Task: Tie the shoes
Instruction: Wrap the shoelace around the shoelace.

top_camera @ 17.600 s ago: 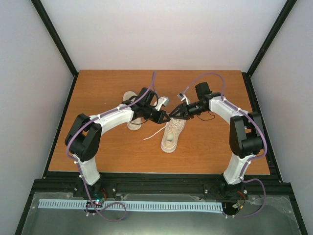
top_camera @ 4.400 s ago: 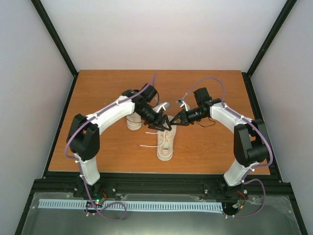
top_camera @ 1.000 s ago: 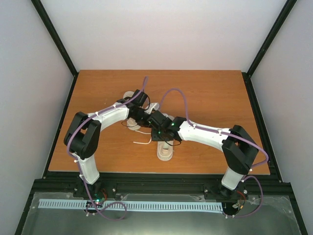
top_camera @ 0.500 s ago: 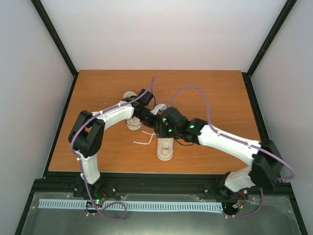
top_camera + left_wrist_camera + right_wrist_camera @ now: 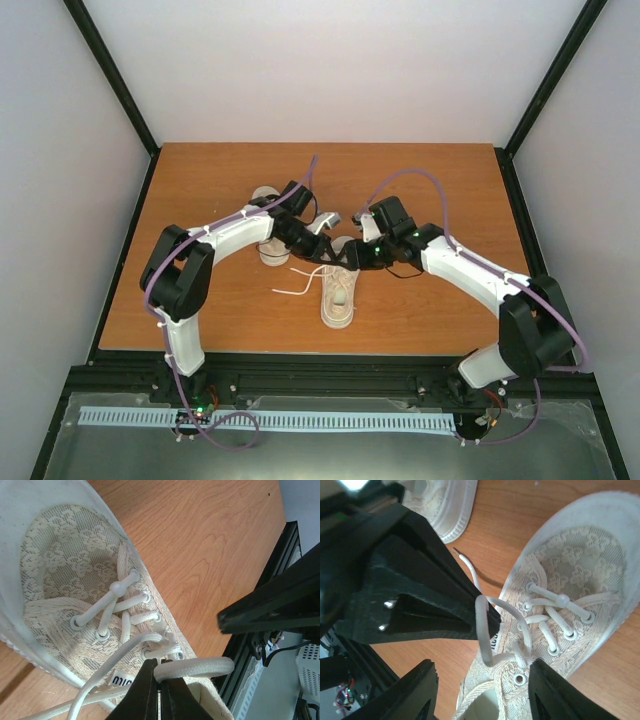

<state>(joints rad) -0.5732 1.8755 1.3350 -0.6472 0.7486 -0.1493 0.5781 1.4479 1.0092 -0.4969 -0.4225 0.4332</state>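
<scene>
Wooden counter, two arms reaching in from the bottom of the overhead frame, their tips meeting just right of centre.

- Shoes: a cream pair with a lacy patterned upper. Near shoe lies lengthwise at centre frame, its upper end under both arm tips. Far shoe is up and to the left, well apart from the first and partly hidden under the left arm.
- Loose lace ends lie on bare wood just left of the near shoe. In the right wrist view one tipped end points toward the far shoe's sole.
- Left end effector: clenched, fingers pressed together on a lace loop. The loop stands out to the right of the fingertips at bottom centre of the left wrist view, above the eyelets and the tongue label. The rows lower down the shoe are laced and crossed.
- Right end effector: released, its two fingers wide apart at the bottom corners of its own view, gripping nothing. The pinched loop hangs in the gap just above them, touching neither finger. Behind it the left arm's dark fingers fill the left half of that frame.
- Near shoe's pale rubber toe sits at upper right in the right wrist view, flat on the counter.
</scene>
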